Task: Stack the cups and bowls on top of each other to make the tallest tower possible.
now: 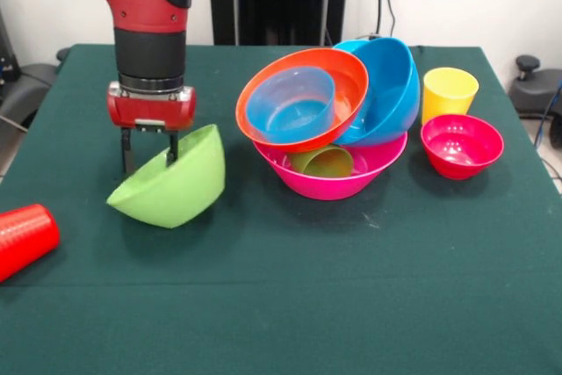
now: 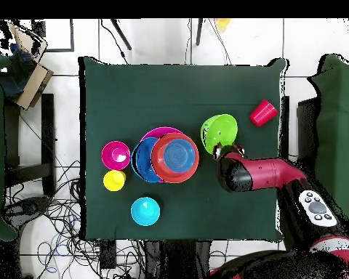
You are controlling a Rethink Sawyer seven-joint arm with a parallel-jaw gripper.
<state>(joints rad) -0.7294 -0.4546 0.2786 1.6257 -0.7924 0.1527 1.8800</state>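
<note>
My gripper (image 1: 150, 157) is open at the rim of the lime green bowl (image 1: 173, 183), which is tilted at the table's left; in the overhead view the gripper (image 2: 218, 152) is at the bowl's (image 2: 219, 132) near rim. The tower stands at centre: the pink bowl (image 1: 329, 180) at the base with the green cup (image 1: 323, 162) lying in it, and the large blue bowl (image 1: 391, 90) and orange bowl (image 1: 351, 85) leaning on top. The small translucent blue bowl (image 1: 291, 104) sits in the orange one. The red cup (image 1: 24, 239) lies on its side.
The yellow cup (image 1: 450, 92) and small magenta bowl (image 1: 461, 145) stand right of the tower. A small cyan bowl (image 2: 145, 211) shows fully only in the overhead view, near the robot's side of the table. Chairs stand beside the table.
</note>
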